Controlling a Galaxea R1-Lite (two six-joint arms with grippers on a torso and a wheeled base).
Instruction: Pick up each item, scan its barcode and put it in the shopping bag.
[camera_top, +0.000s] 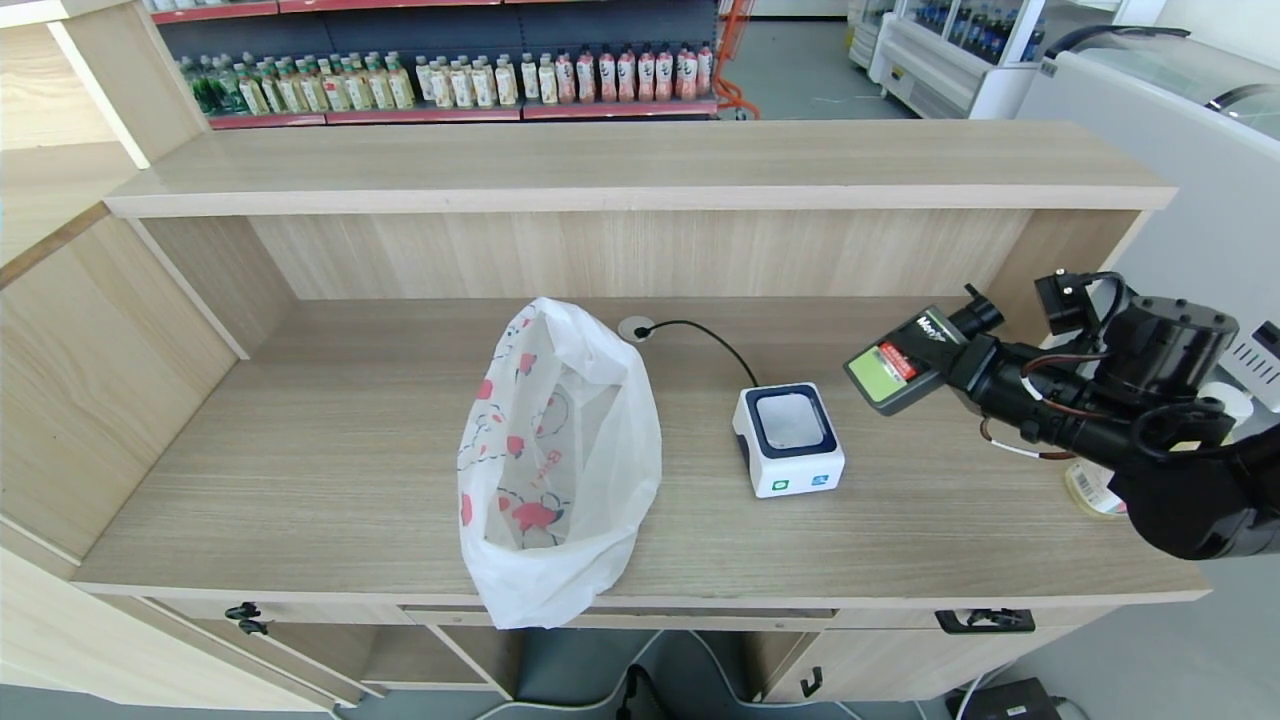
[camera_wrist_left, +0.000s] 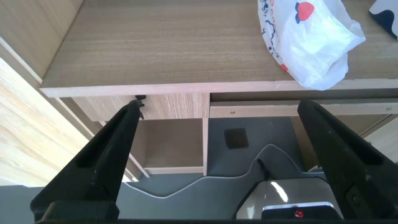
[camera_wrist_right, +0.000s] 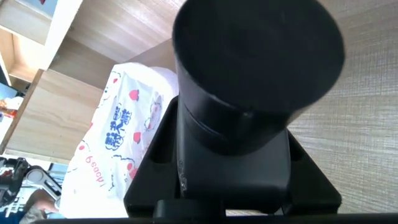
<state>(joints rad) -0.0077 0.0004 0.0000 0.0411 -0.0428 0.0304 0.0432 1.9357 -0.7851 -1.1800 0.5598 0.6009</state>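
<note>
A dark bottle (camera_top: 900, 362) with a black cap and a green and red label hangs in the air to the right of the scanner, tilted, with my right gripper (camera_top: 957, 360) shut on it. The right wrist view has the bottle's black cap (camera_wrist_right: 258, 59) close up between the dark fingers (camera_wrist_right: 149, 180). The scanner (camera_top: 790, 438), a white box with a dark window on top, sits on the counter right of centre. The white shopping bag (camera_top: 555, 460) with red prints stands open mid-counter, also in view as the bag (camera_wrist_left: 308, 37). My left gripper (camera_wrist_left: 221, 162) is open, below the counter's front edge.
A labelled container (camera_top: 1095, 488) lies on the counter's right end, under my right arm. A black cable (camera_top: 700, 335) runs from the scanner to a hole at the back. A raised wooden ledge (camera_top: 640, 165) and side walls enclose the counter (camera_top: 320, 440); its left third is bare.
</note>
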